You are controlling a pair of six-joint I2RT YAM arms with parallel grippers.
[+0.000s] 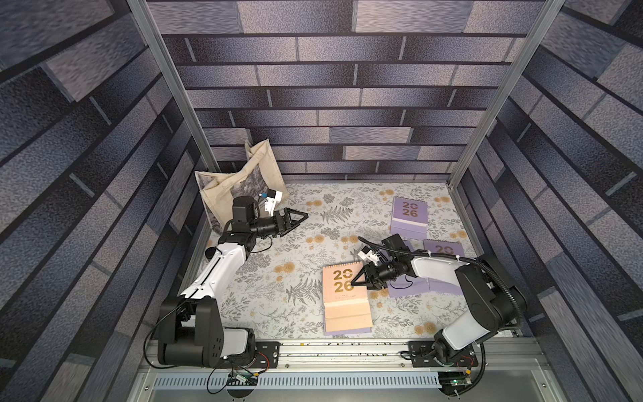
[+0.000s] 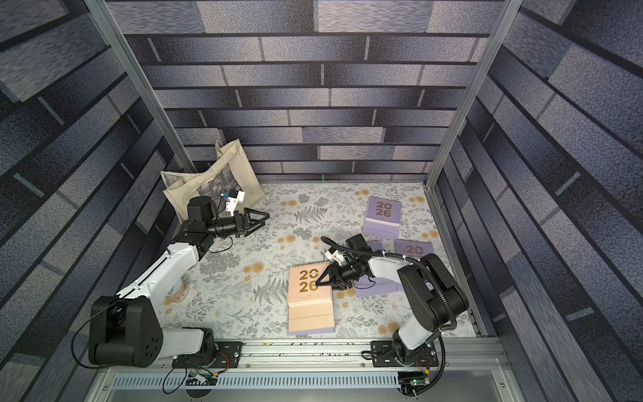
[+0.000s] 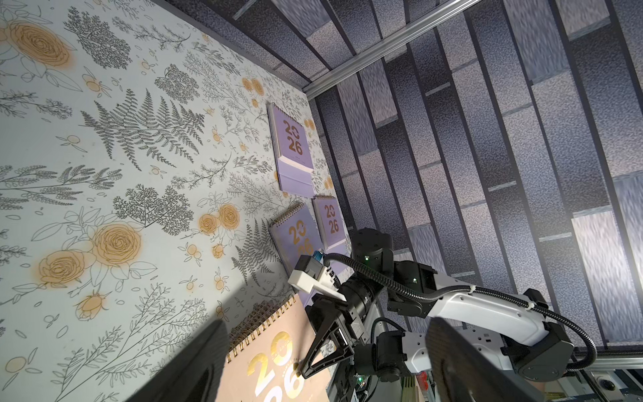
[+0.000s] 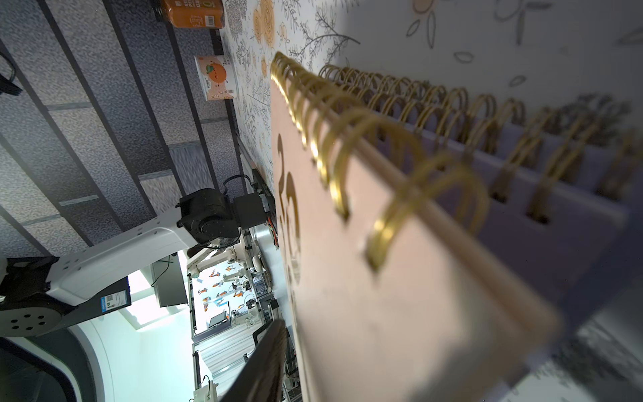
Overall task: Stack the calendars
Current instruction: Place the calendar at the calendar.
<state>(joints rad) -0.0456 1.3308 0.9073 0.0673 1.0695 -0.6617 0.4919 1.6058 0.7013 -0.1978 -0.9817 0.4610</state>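
Right gripper [image 1: 353, 282]: tips sit over the peach calendar [image 1: 342, 306], near its right edge; grip or release cannot be determined. It lies on a lavender calendar [image 1: 348, 331] near the front edge of the surface [image 1: 295, 250]. Expect light, stiff, slick board; grasp a side edge, clear of the spiral [image 1: 342, 266]. Forearm low, wrist level, elbow folded.

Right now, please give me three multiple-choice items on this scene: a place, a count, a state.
1. The peach calendar lies: A in the bag; B on a lavender calendar; C upright against the wall.
2. Peach calendars in view: A one; B two; C three.
3. The left pincer is: A shut on a calendar; B shut on the bag; C open and empty.
Key: B, a lavender edge shows beneath it; A, only one cover is peach; C, its jaws stand apart with nothing between.
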